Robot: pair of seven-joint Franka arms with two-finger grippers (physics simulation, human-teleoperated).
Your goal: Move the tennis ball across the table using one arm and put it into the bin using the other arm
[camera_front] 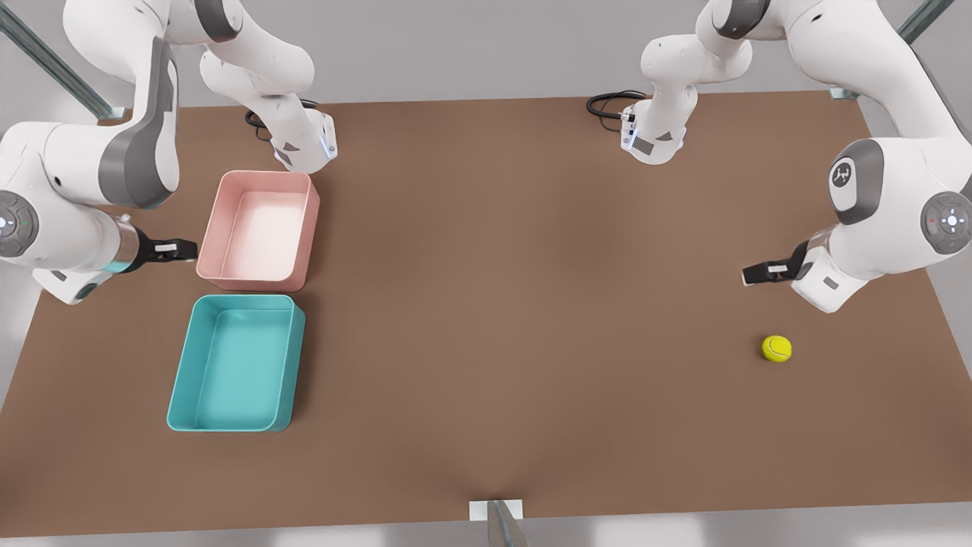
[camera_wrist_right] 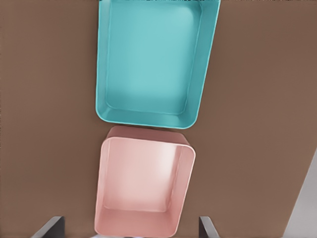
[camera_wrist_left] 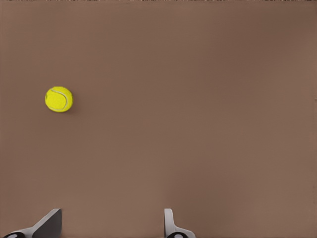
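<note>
The tennis ball (camera_front: 777, 349) sits alone on the brown counter (camera_front: 516, 319) at the lower right of the front view, near the counter's right edge, with bare surface all round it. Just above it hangs the left claw (camera_front: 748, 278), its fingers (camera_wrist_left: 171, 225) spread apart over bare counter and holding nothing, the ball (camera_wrist_left: 59, 99) off to one side of them. A wide open stretch of counter runs from there to the front view's left, where a pink bin (camera_front: 260, 229) and a teal bin (camera_front: 237, 363) lie end to end, almost touching. The right claw (camera_front: 194, 248) waits beside the pink bin's outer wall, its fingers (camera_wrist_right: 49, 227) likewise apart and holding nothing.
</note>
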